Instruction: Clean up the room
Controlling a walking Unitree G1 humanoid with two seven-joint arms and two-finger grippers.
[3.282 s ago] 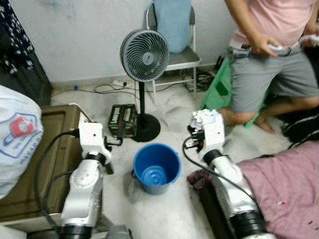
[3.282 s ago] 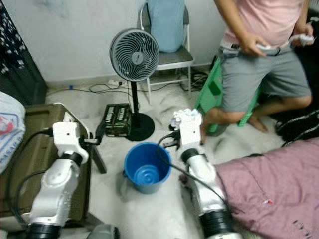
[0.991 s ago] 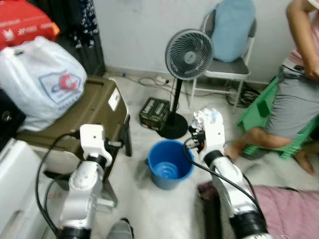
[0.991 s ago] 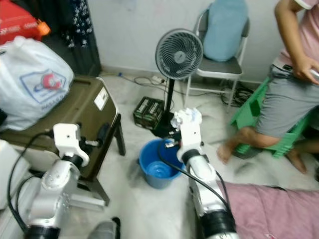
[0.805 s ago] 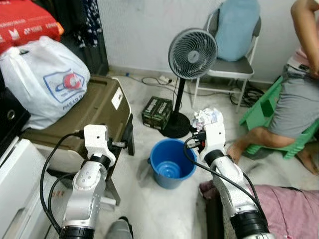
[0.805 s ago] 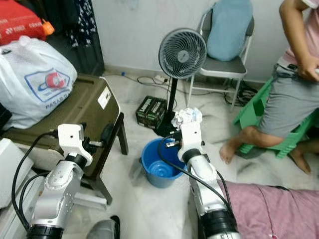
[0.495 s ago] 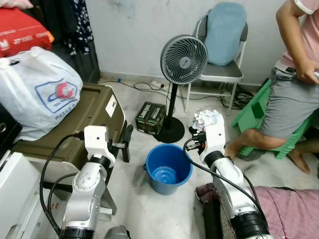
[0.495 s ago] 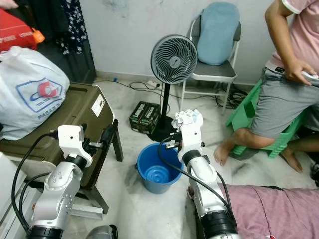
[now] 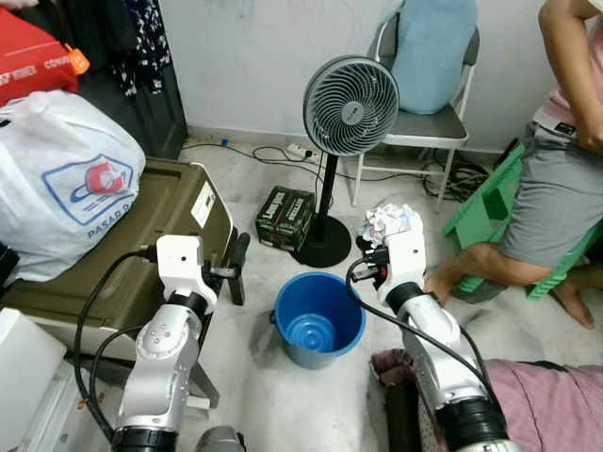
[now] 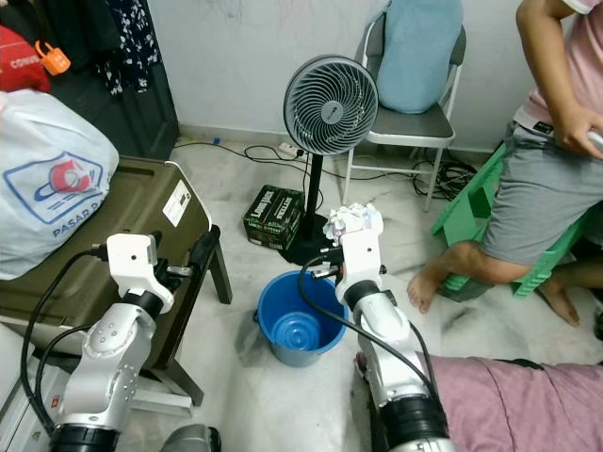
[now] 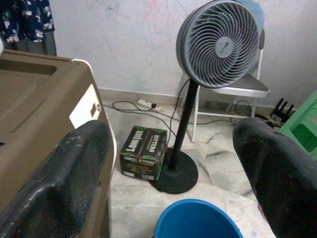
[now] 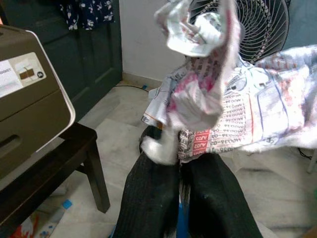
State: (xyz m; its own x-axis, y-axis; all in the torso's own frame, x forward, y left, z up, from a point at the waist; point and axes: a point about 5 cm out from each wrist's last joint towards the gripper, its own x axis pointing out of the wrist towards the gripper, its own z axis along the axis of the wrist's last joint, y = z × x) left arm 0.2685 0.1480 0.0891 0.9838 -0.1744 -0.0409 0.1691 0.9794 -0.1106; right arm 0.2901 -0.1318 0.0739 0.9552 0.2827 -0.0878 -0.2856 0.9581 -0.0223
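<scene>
— Crumpled paper point(image 12: 208, 94), white with red and blue print: that's the rubbish in hand. Where is it?

— Pinched in the right gripper point(image 12: 184, 148), fingers closed on its lower end. From the head view the wad point(image 9: 391, 220) sits up at the tip of the raised right arm, beside the blue bucket's point(image 9: 320, 294) rim on its right side, and not over the opening as far as I can judge.

— So how far along?

— I'd say the pick-up is done and the drop is left. The bucket looks bare inside, only its ridged bottom showing. What remains seems to be bringing the wad over the bucket and letting go.

— Which way does the wad point?

— It's a ragged lump, with no clean axis. Loosely, its longer run goes along the fingers and out past their tips, towards the fan point(image 9: 350, 94), with a looser flap spreading to one side.

— And the left gripper point(image 11: 173, 163)?

— Spread wide with nothing between its fingers, held up beside the brown chest point(image 9: 113, 254), facing the fan and the green box point(image 11: 143, 151) on the floor.
</scene>
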